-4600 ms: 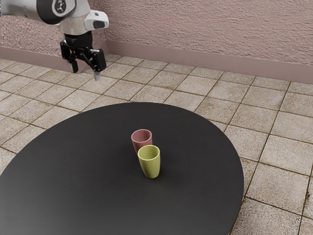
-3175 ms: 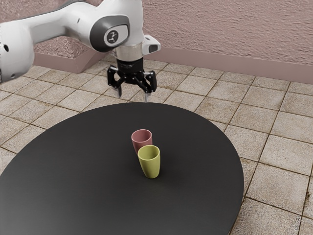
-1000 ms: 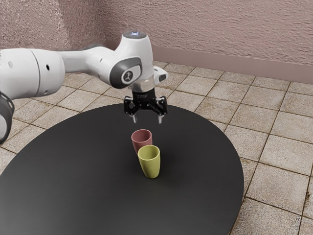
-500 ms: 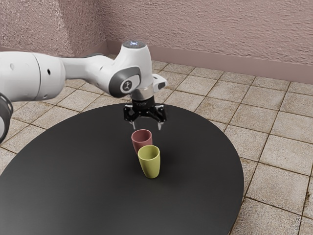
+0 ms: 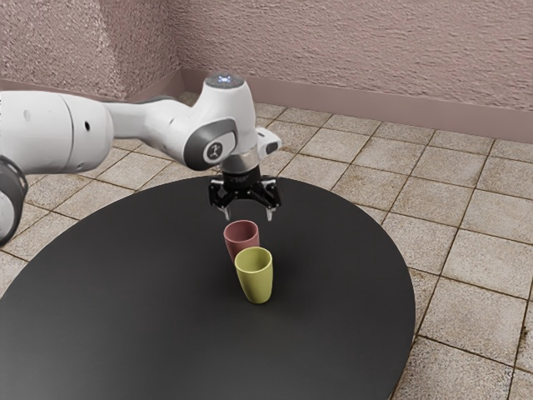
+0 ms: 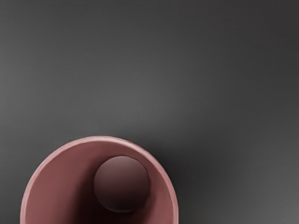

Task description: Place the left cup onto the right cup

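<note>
- Two cups stand upright near the middle of the exterior view on a round black desk (image 5: 125, 333): a pink cup (image 5: 241, 240) and a green cup (image 5: 254, 277).
- They are so close together that I cannot tell whether they touch.
- Pink sits a little toward the exterior view's left and farther back, and green sits lower in the frame toward the right. I therefore take pink as the cup to lift and green as the base.
- Hanging just above the pink rim, the tool (image 5: 247, 217) points straight down with its fingers spread wide and nothing between them.
- Reaching in from the left edge of the frame, the arm (image 5: 100, 133) holds its wrist vertical, likely so the fingers can come down over the cup from the top.
- From the wrist view, the pink cup (image 6: 56, 196) is seen straight down its open mouth to its round bottom, with bare desk (image 6: 187, 70) beyond it. This suggests the hand is lined up for a top grasp.
- Next comes a short descent, then closing on the cup.
- With green so near, a spread finger could nudge it on the way down.
</note>
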